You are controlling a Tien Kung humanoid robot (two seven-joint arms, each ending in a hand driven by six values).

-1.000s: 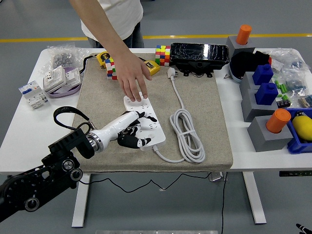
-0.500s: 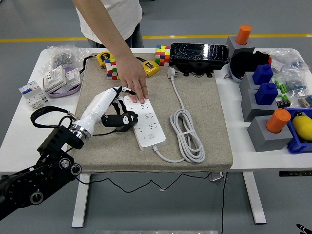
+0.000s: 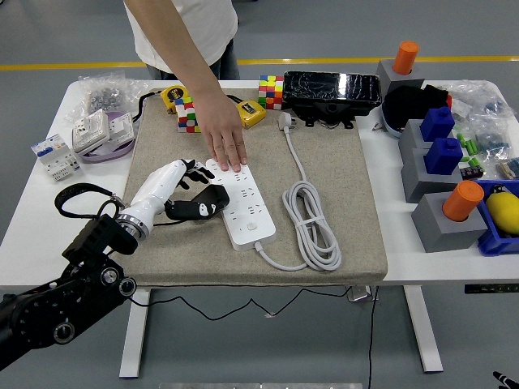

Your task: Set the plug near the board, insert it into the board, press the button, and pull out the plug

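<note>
While the left arm (image 3: pixel 73 284) reaches in from the lower left corner of the picture, slanting up over the table's near edge, its left hand (image 3: pixel 174 190) lies over the mat (image 3: pixel 340 130) just beside the left long side of the power strip (image 3: pixel 241 203). The white back of the hand faces up and the wrist points toward the mat's near left corner. Its fingers (image 3: pixel 195 170) are spread toward the strip's far end, while the black thumb (image 3: pixel 199 208) stretches sideways with its tip at the strip's left edge; the hand is loose and grasps nothing.

The strip lies lengthwise near the middle of the mat, slightly left of centre, its round button (image 3: pixel 252 228) close to the near end. Its white cable (image 3: pixel 312 223) leaves the near right corner, coils in a bundle to the right of the strip, then runs toward the mat's far edge, where the plug (image 3: pixel 285 121) rests on the mat, well apart from the strip's sockets.

A person at the table's far side presses a flat hand (image 3: pixel 226 143) onto the strip's far end.
</note>
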